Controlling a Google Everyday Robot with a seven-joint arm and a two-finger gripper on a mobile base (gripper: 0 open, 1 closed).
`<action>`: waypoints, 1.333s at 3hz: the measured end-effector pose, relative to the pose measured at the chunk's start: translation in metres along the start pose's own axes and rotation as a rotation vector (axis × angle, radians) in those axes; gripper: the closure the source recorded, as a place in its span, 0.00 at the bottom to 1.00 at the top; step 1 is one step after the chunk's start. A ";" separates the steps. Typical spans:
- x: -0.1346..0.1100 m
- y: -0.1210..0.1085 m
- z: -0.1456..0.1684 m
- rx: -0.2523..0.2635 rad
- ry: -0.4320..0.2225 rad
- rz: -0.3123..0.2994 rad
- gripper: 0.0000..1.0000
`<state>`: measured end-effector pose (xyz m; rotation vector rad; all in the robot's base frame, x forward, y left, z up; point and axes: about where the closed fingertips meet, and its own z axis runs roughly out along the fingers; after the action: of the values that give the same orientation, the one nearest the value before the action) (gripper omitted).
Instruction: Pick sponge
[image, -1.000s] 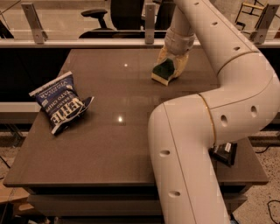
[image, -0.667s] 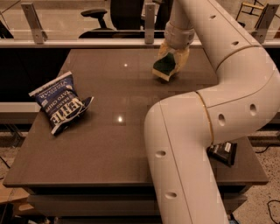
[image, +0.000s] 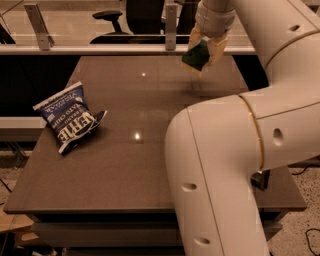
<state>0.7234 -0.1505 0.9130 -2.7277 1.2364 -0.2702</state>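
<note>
The end effector (image: 205, 49) pinches the sponge (image: 195, 56) in the air over the table's (image: 125, 165) far edge, apparently to complete the pick. A chip bag (image: 70, 117) lies well apart.

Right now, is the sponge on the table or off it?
Off it: the gripper, above the table's far side, clamps the sponge, tilted.

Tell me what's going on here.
The robot's gripper is shut on the sponge, holding it in the air above the far right part of the table. A blue chip bag lies on the table's left side, well apart from the gripper. The pick looks done.
</note>
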 end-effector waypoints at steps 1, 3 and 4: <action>-0.001 -0.002 -0.038 0.129 0.050 -0.048 1.00; -0.028 0.005 -0.097 0.381 0.151 -0.115 1.00; -0.051 0.035 -0.079 0.412 0.144 -0.117 1.00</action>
<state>0.6479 -0.1390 0.9776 -2.4550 0.9254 -0.6643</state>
